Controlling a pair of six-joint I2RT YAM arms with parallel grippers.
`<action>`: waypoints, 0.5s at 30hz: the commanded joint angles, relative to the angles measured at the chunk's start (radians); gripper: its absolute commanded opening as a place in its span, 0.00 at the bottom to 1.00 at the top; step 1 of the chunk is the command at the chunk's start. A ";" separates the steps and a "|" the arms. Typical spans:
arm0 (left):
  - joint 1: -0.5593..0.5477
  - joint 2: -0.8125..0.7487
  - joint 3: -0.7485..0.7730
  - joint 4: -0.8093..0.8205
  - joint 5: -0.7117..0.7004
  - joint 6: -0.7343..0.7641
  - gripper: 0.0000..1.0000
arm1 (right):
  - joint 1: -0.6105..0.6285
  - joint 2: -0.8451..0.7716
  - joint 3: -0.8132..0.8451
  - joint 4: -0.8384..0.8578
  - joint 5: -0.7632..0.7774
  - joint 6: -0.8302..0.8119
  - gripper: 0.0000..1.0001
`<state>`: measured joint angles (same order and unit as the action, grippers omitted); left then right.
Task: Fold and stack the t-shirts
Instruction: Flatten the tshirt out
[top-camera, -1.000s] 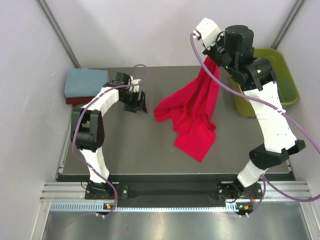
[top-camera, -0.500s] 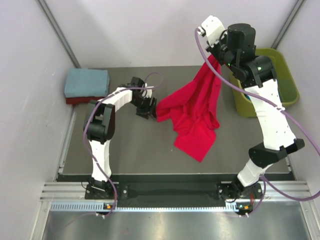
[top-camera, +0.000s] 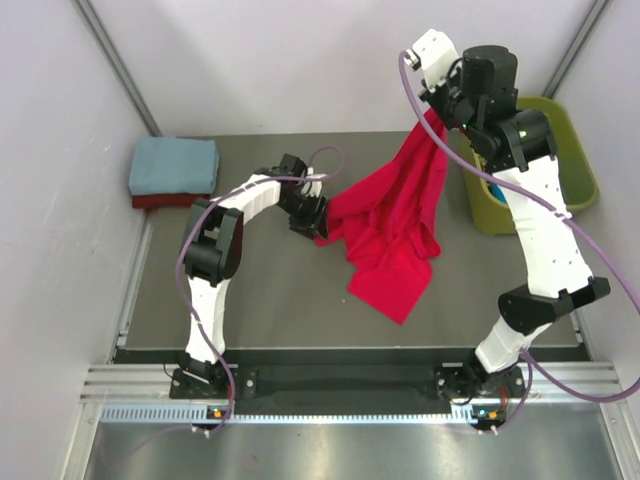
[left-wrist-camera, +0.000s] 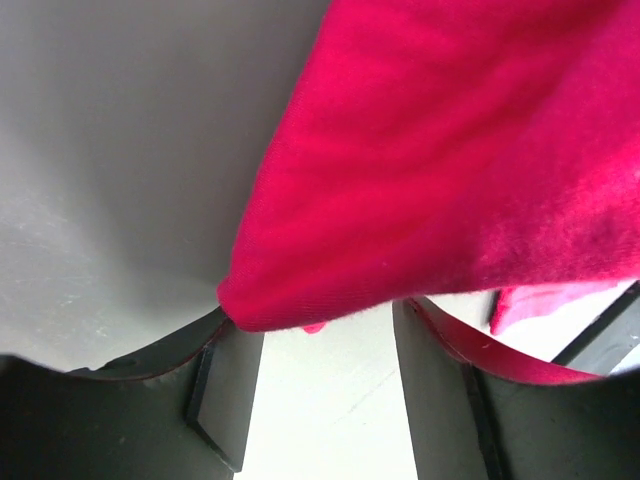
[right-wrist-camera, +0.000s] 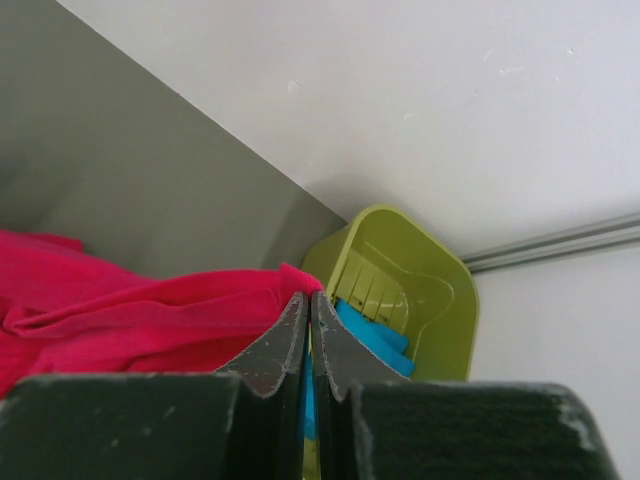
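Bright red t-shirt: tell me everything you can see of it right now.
The bright red t-shirt is soft plain knit cloth, crumpled, not folded. The right gripper is shut on one edge and holds it high; from there it drapes down, its lower part lying on the table. One corner sits over the gap of the open left gripper.

The top view looks steeply down from above and behind both arm bases, taking in the whole counter (top-camera: 260, 300) and the green tub (top-camera: 588, 185). The left wrist view sits very close behind the left hand (left-wrist-camera: 320, 325), facing the red t-shirt (left-wrist-camera: 450, 150), which fills the upper right of its frame. The right wrist view looks along the right hand (right-wrist-camera: 310, 300), over the counter's far corner to the tub. All 3 views share the red t-shirt.
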<state>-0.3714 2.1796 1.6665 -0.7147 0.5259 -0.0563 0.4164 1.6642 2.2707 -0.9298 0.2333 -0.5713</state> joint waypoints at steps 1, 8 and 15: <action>0.000 -0.026 -0.028 0.001 0.017 -0.005 0.58 | -0.018 -0.004 0.010 0.034 -0.005 0.024 0.00; 0.005 -0.083 -0.080 0.004 -0.006 -0.025 0.57 | -0.018 0.020 0.036 0.032 -0.012 0.030 0.00; 0.005 -0.106 -0.139 0.049 0.014 -0.066 0.58 | -0.019 0.035 0.046 0.031 -0.014 0.034 0.00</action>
<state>-0.3691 2.1136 1.5536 -0.7006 0.5350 -0.1009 0.4129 1.7020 2.2719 -0.9302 0.2188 -0.5533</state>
